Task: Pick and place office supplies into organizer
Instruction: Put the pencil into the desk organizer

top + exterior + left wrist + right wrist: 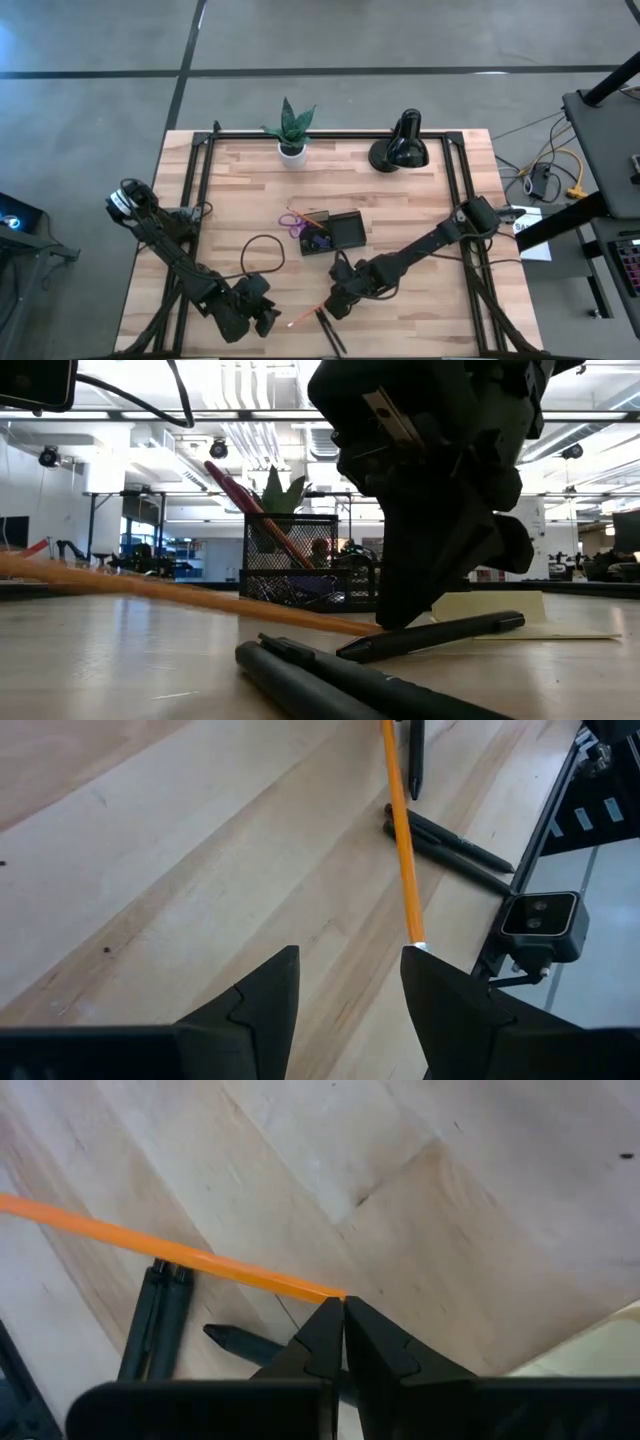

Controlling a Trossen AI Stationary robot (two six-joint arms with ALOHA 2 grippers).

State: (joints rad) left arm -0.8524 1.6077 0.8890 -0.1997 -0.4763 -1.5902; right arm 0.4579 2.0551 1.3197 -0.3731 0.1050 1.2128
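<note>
From above, the right gripper [338, 300] bears down near the table's [400, 200] front edge, where an orange pencil [303, 315] and three black pens [330, 331] lie; the left gripper [262, 320] waits just beside the pencil's far tip. The organizer [338, 232] sits mid-table, scissors [296, 222] lying beside it.

At table level, the pencil [150, 592] slopes upward from the wood, its left end apparently lifted and the other low at the dark gripper, with pens [330, 680] beneath.

The left wrist camera shows its fingers [265, 1005] spread apart and empty, the pencil's [402, 850] tip just ahead.

The right wrist camera shows its fingers [375, 1345] pressed together at the pencil's [170, 1252] end; whether they truly pinch it is unclear. The pencil looks light, stiff and prone to rolling or pivoting; a hold nearer its middle would likely steady it.
</note>
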